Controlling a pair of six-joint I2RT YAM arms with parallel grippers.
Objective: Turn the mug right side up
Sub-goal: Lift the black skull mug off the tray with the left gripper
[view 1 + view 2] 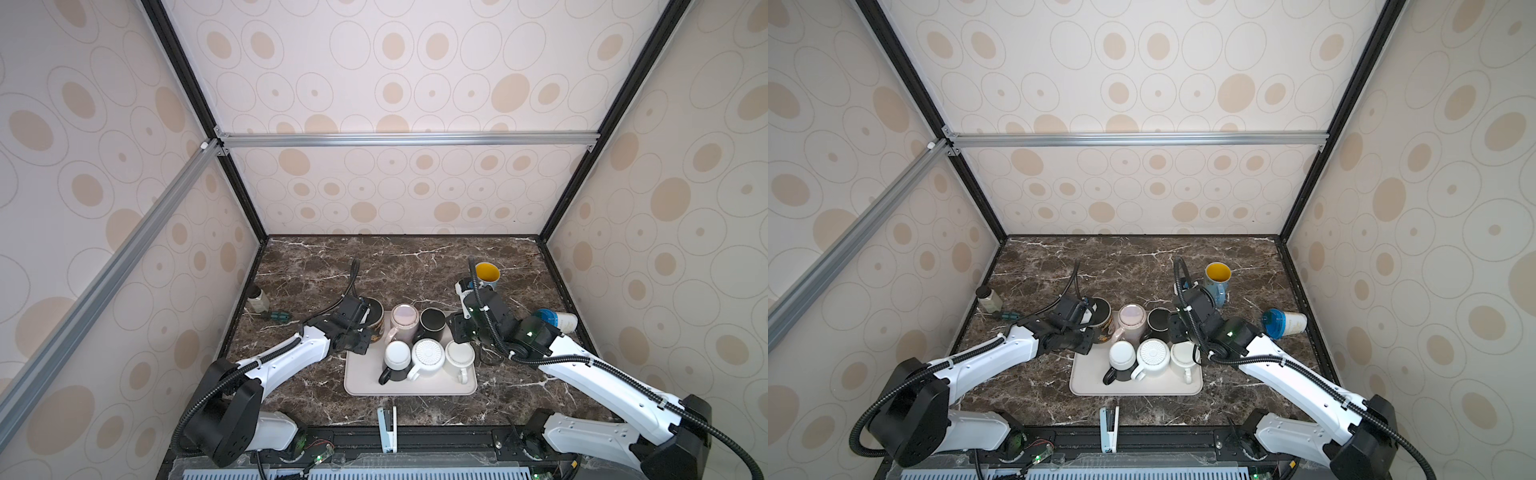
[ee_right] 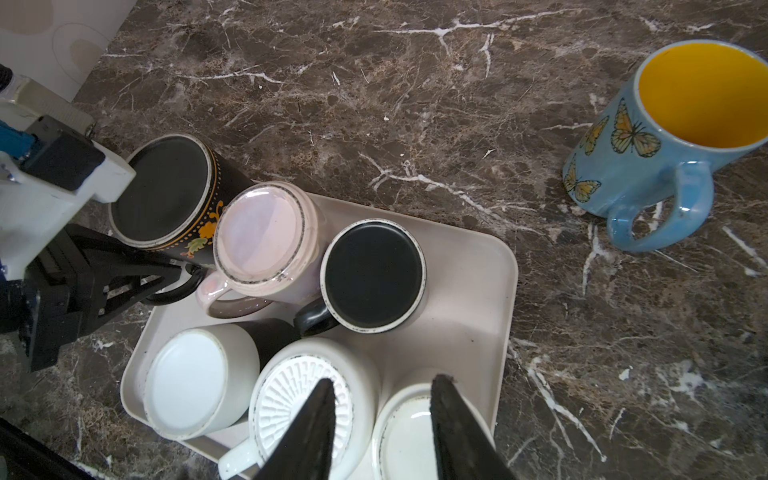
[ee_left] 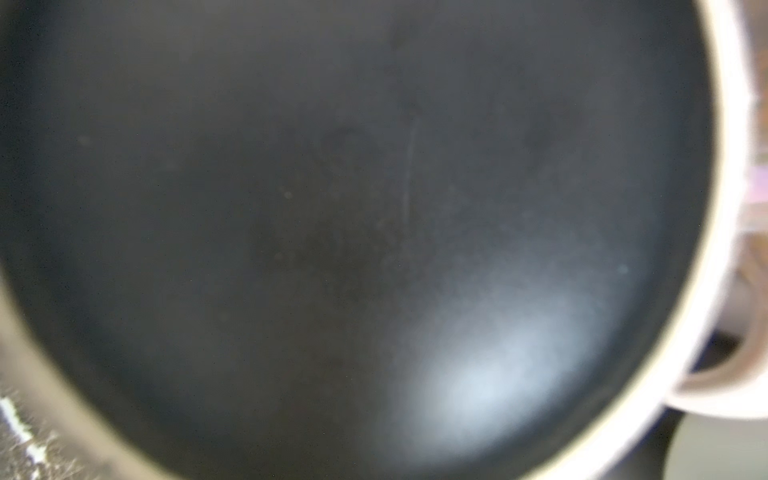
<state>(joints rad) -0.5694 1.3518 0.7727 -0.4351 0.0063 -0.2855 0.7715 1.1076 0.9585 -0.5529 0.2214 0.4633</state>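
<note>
A black mug with orange flower trim (image 1: 376, 318) (image 1: 1104, 322) (image 2: 166, 191) stands upside down at the far left corner of the beige tray (image 1: 415, 386). My left gripper (image 2: 176, 266) is shut on its black handle (image 2: 183, 291). The left wrist view is filled by the mug's dark, blurred base (image 3: 353, 228). My right gripper (image 2: 382, 382) is open and holds nothing. It hovers over two upside-down white mugs, a ribbed one (image 2: 291, 407) and a plain one (image 2: 409, 432), at the tray's near right.
Also upside down on the tray are a pink mug (image 1: 403, 318), a black mug (image 1: 432, 322) and a white mug (image 1: 397, 355). A blue butterfly mug (image 1: 487, 275) stands upright at the far right. A blue-capped bottle (image 1: 557, 322) lies at the right, a jar (image 1: 258, 300) and a screwdriver (image 1: 276, 316) at the left.
</note>
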